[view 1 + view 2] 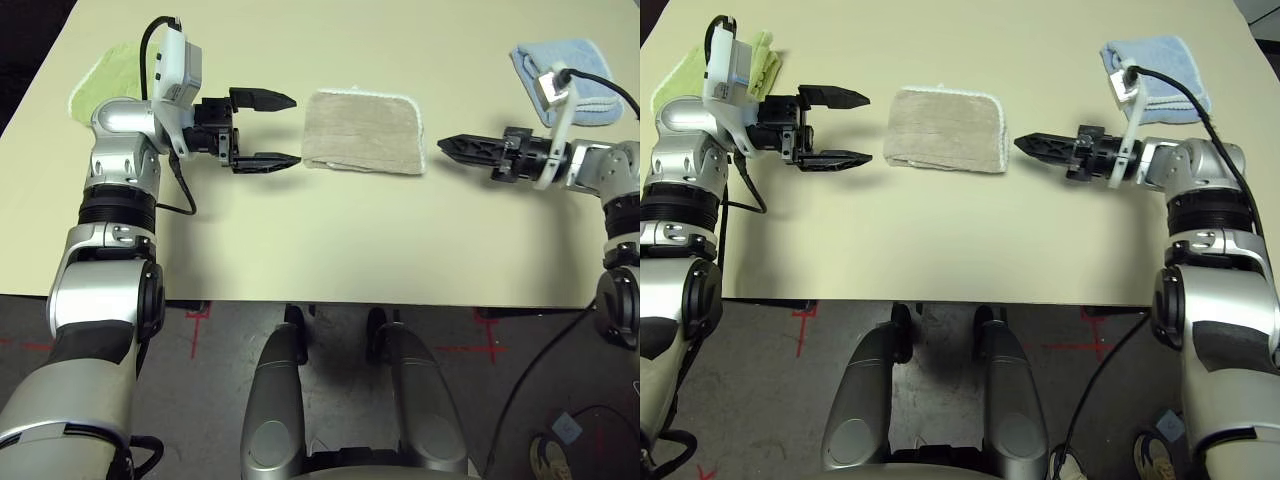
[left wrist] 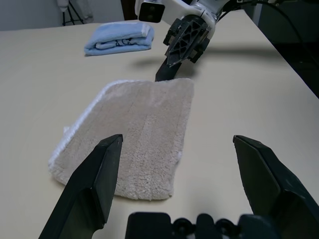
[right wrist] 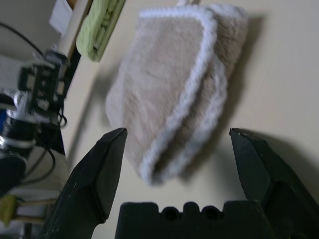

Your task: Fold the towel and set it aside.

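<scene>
While both arms hover level over the table point(image 1: 330, 240), the left gripper point(image 1: 266, 130) stands fully spread with nothing between its 2 black fingers, its tips just short of the near-left edge of the towel point(image 1: 364, 132). Opposite it, the right gripper point(image 1: 452, 146) points in from the other side, also gaping wide and empty as its own wrist camera shows, tips just beside the towel's right edge without touching it.

Between these 2 grippers the towel lies flat at the middle of the table, already doubled over: the right wrist view shows 2 layers stacked, white stitched edging running along both, with the open edges facing that gripper. Seen from the head, its far edge carries the white trim and its shape is a compact rectangle with rounded corners.

Facing each other across the cloth, the grippers look placed so that either one could pinch an edge, probably for 1 more fold or for lifting the bundle away; that is a judgement from the pose alone.

Further out, a lime-green folded towel point(image 1: 108, 72) sits at the far left corner behind the left arm, and a light-blue folded towel point(image 1: 570, 72) rests at the far right, both well apart from the beige one.
</scene>
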Controlling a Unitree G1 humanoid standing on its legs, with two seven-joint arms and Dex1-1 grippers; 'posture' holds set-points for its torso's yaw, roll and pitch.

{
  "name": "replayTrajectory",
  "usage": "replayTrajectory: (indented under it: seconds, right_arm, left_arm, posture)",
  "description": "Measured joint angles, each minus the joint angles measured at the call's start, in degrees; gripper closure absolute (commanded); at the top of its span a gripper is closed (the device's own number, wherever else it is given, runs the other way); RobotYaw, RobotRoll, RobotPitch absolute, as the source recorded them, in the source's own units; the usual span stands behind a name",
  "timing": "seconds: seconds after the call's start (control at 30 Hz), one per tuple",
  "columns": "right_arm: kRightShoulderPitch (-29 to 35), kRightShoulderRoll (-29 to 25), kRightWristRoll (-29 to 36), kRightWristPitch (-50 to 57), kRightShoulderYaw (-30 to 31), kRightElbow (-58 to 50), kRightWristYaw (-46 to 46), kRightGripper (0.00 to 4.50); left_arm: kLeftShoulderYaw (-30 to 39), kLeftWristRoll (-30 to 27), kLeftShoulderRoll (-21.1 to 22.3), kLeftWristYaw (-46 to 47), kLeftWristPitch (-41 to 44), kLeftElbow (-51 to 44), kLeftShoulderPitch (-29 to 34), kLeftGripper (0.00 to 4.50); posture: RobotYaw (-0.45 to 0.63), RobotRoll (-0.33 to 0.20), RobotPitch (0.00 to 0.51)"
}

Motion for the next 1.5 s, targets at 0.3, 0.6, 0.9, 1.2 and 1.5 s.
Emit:
replayTrajectory:
  seconds: [0.3, 0.6, 0.9, 1.2, 1.5]
  right_arm:
    - [-4.9, 5.1, 0.2, 0.8, -0.8, 3.9, -7.6, 0.03]
    - [-5.4, 5.8, 0.4, 0.3, -0.8, 4.6, -8.3, 0.62]
    - [-4.5, 5.9, 1.1, 2.7, -0.6, 3.6, -8.4, 3.79]
    - [-4.2, 6.0, 2.8, 3.0, -2.0, 2.5, -9.5, 4.47]
    - [-4.9, 5.6, 5.9, -8.2, -9.0, 2.8, -11.7, 4.47]
  left_arm:
    - [0.0, -0.3, 0.3, -0.1, 2.5, -3.8, 0.5, 0.01]
    - [0.0, -0.4, 0.4, -0.2, 4.1, -5.6, 1.7, 0.0]
    - [-0.2, -0.4, 0.4, -0.2, 4.2, -5.7, 1.7, 0.0]
    - [-0.7, -0.5, 0.4, -0.2, 4.4, -5.8, 1.7, 0.0]
    - [-0.6, -0.7, 0.4, -0.2, 4.6, -6.0, 1.8, 0.0]
  posture:
    - [0.05, 0.0, 0.378]
    - [0.04, 0.0, 0.372]
    - [0.04, 0.0, 0.368]
    - [0.03, 0.0, 0.36]
    - [0.01, 0.0, 0.348]
